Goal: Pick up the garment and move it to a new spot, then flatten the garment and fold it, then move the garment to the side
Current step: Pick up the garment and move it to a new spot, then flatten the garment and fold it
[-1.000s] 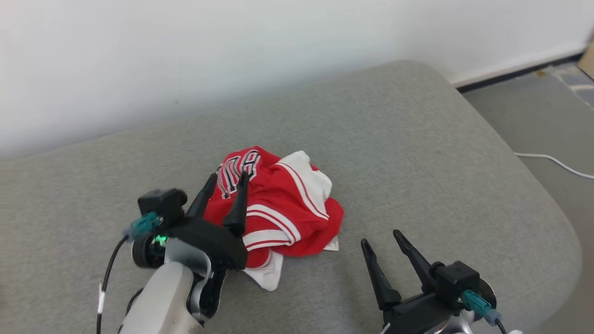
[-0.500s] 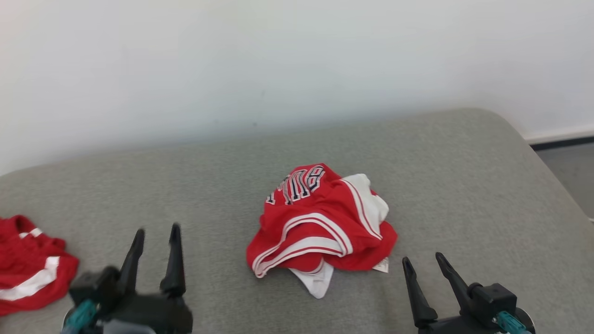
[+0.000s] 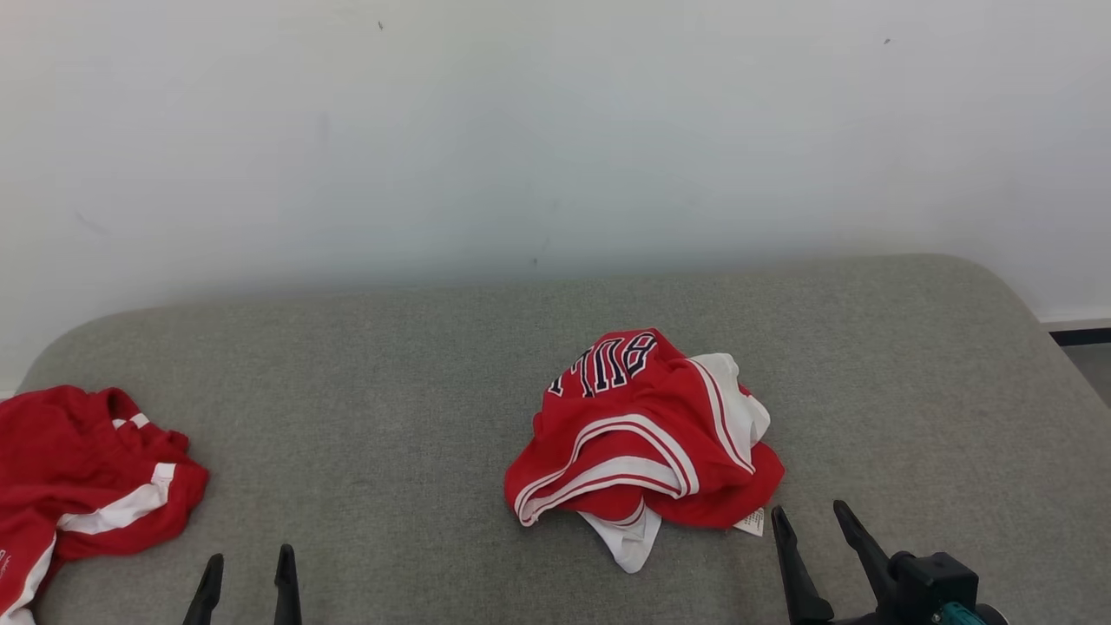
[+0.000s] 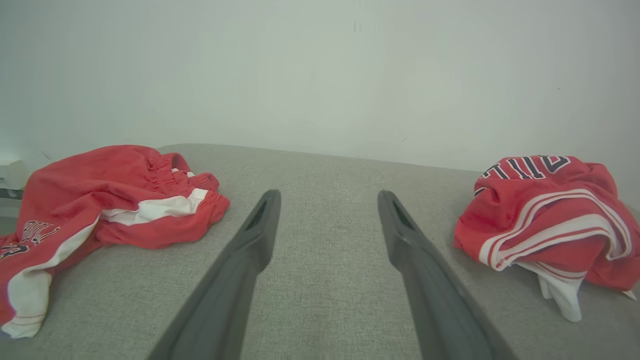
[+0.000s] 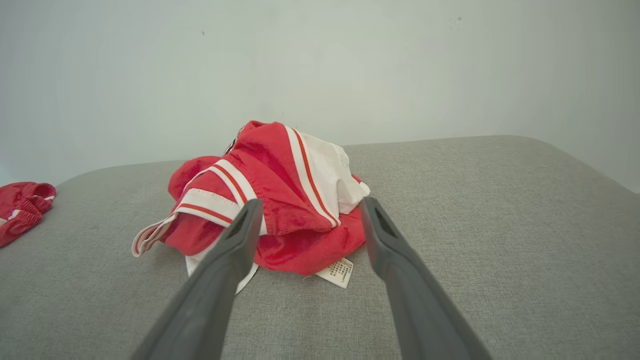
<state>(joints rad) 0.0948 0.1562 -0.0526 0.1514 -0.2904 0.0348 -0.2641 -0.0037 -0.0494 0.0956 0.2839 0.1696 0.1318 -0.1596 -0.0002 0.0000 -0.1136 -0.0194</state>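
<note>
Garment (image 3: 642,443): crumpled, frame centre, on cushion (image 3: 391,365).
Left gripper (image 3: 248,557): lower left, fingers apart, empty.
Right gripper (image 3: 807,510): lower right, apart, empty, near garment.
Shorts (image 3: 78,486): left edge.

Looking forward and down from the head at the grey cushion (image 3: 391,365), wall (image 3: 555,130) at 12 o'clock. Peering low along both wrists' fingers (image 4: 240,270), close to the cushion. Sharing the red garment (image 3: 642,434) across all three.

Smooth cloth garment (image 3: 642,443), coarse-woven grey cushion (image 3: 391,373)
</note>
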